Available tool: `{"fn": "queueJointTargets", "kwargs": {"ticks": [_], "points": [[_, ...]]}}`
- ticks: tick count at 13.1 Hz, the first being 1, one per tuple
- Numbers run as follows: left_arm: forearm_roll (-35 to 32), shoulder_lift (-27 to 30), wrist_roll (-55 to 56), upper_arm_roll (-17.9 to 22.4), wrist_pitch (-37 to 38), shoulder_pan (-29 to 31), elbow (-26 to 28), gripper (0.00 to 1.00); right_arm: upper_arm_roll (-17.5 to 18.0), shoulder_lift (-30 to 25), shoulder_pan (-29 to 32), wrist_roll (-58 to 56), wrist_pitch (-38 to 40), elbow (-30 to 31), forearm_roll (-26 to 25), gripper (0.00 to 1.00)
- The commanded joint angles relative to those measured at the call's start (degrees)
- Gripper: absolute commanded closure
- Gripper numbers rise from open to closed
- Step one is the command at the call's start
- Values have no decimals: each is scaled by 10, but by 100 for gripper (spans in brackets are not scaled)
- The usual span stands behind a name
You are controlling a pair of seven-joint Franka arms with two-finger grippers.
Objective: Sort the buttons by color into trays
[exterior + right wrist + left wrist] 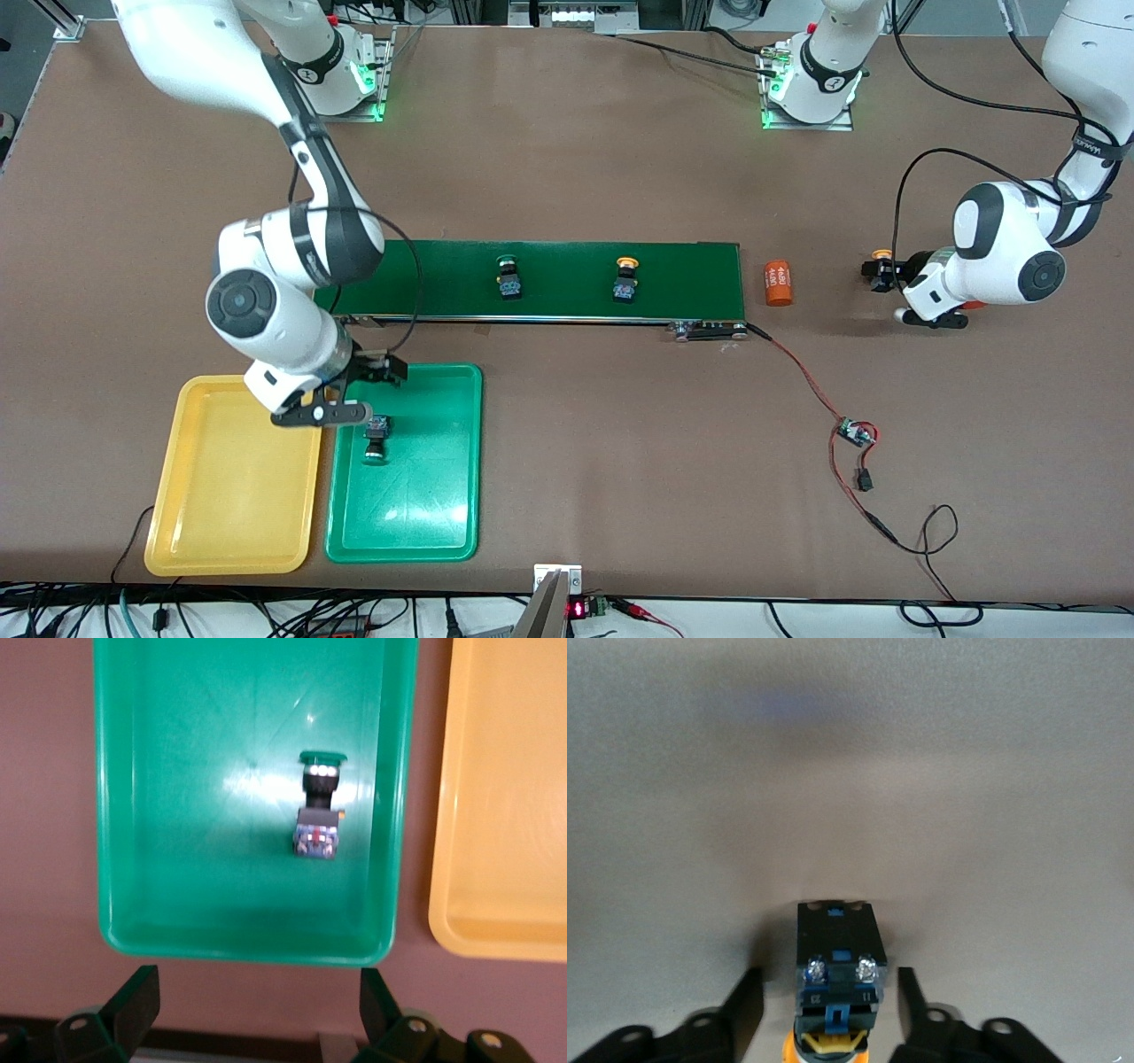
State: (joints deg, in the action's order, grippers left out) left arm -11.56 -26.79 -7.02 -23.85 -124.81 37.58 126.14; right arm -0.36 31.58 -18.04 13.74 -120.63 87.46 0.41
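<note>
Right jaws (376, 372): mine, spread wide with nothing between them, hanging over the edge of the green tray nearest the conveyor belt.
Left jaws (886, 279): mine, low at the desk toward the left arm's end, standing apart on either side of a yellow-orange button; in the left wrist view a finger (744, 1005) shows on each flank of its black body, a small gap on both sides, not touching it.
Yellow-orange button by the left jaws (880, 270): on the bare desk, between the jaws, well apart from the trays, near the orange cylinder.
Green button in the tray (376, 437): lying on its side in the green tray, in the half nearer the belt, cap pointing toward the front camera.
Green button on the belt (508, 276): on the conveyor belt, toward the right arm's end.
Yellow-orange button on the belt (626, 279): on the same belt, beside the green one, toward the left arm's end.
Green tray (443, 523): on the desk, nearer the front camera than the belt, just beside the yellow tray.
Yellow tray (230, 496): at the right arm's end of the desk.
Conveyor belt (691, 275): long dark-green strip across the middle of the desk (576, 159).
Orange cylinder (778, 283): lying on the desk between the belt's end and the left jaws.
</note>
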Motion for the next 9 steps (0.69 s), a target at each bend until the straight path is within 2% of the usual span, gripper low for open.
{"fn": "queueJointTargets", "kwargs": {"ticks": [1, 4, 8, 9], "points": [[-14, 9, -6, -8, 6, 8, 4, 88, 18, -110, 4, 3, -6, 138, 7, 0], [-14, 31, -5, -15, 15, 0, -18, 100, 49, -175, 3, 18, -40, 240, 9, 0], [-3, 53, -4, -86, 107, -24, -91, 100, 111, -202, 4, 127, -124, 322, 9, 0], [31, 56, 0, -95, 121, -44, -109, 100, 130, -202, 3, 171, -159, 342, 9, 0]]}}
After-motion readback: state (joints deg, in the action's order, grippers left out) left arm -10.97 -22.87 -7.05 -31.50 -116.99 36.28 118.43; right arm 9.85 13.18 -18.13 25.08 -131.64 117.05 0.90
